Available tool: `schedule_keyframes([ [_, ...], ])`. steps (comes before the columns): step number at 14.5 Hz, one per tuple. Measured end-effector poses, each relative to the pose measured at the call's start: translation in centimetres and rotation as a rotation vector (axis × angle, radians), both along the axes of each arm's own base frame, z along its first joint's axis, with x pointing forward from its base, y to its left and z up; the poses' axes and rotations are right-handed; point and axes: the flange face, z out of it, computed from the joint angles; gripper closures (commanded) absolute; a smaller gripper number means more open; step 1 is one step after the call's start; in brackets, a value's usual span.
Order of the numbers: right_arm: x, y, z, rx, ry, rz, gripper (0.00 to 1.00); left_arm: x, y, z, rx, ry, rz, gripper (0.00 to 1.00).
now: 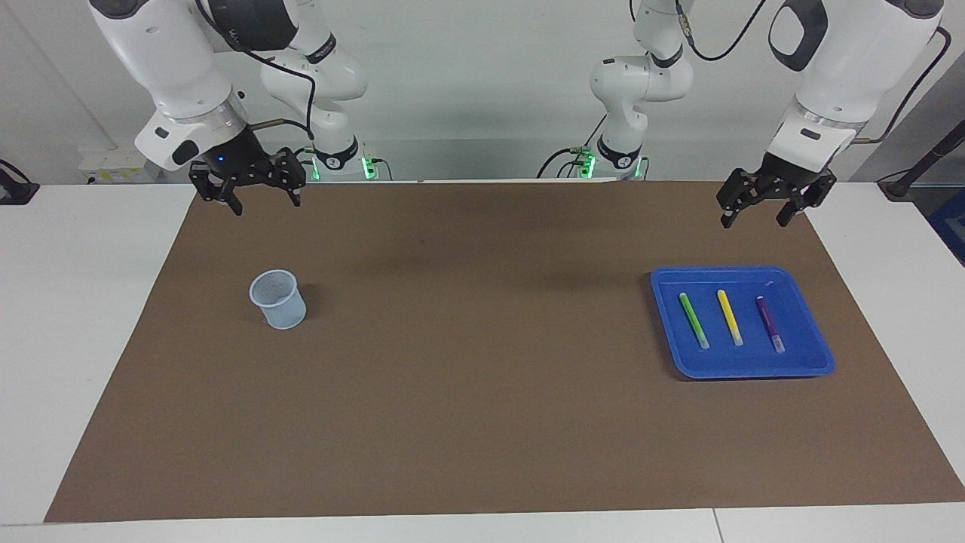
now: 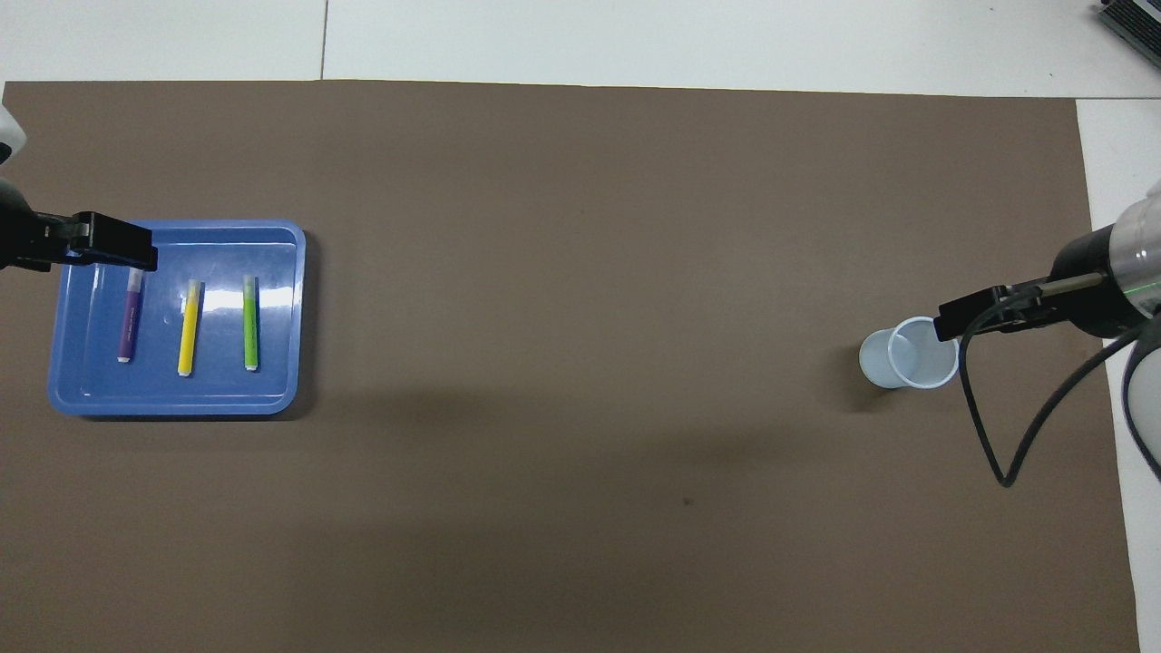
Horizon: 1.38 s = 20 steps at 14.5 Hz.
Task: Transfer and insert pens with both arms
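Blue tray, three pens inside.

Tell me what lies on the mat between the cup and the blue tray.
Nothing: between the cup and the blue tray there is only bare brown mat. Both the facing and overhead views show it.

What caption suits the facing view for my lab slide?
Both open grippers, left and right, hang raised; green, yellow, purple marker pens lie in blue plastic tray.

White table, brown mat on it, blue tray and pale cup on the mat
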Motion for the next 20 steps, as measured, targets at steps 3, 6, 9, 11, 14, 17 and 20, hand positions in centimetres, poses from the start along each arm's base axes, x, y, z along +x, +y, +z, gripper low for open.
schedule_keyframes([
  [3,0.0,0.0,0.0,0.000,0.000,0.000,0.00,0.0,0.2,-0.1,0.000,0.003,0.004,0.00],
  [6,0.0,0.0,0.0,0.000,0.000,0.000,0.00,0.0,0.4,-0.4,0.001,0.008,0.007,0.00],
  [9,0.0,0.0,0.0,0.000,0.000,0.000,0.00,0.0,0.7,-0.7,0.001,0.014,0.012,0.00],
  [11,0.0,0.0,0.0,0.000,0.000,0.000,0.00,0.0,0.9,-1.2,0.001,0.021,0.016,0.00],
  [14,0.0,0.0,0.0,0.000,0.000,0.000,0.00,-0.3,1.5,-2.5,0.001,0.020,0.025,0.00],
  [17,0.0,0.0,0.0,0.000,0.000,0.000,0.00,-0.7,1.5,-3.6,0.001,0.020,0.026,0.00],
  [20,0.0,0.0,0.0,0.000,0.000,0.000,0.00,-0.7,1.5,-4.6,0.001,0.023,0.026,0.00],
])
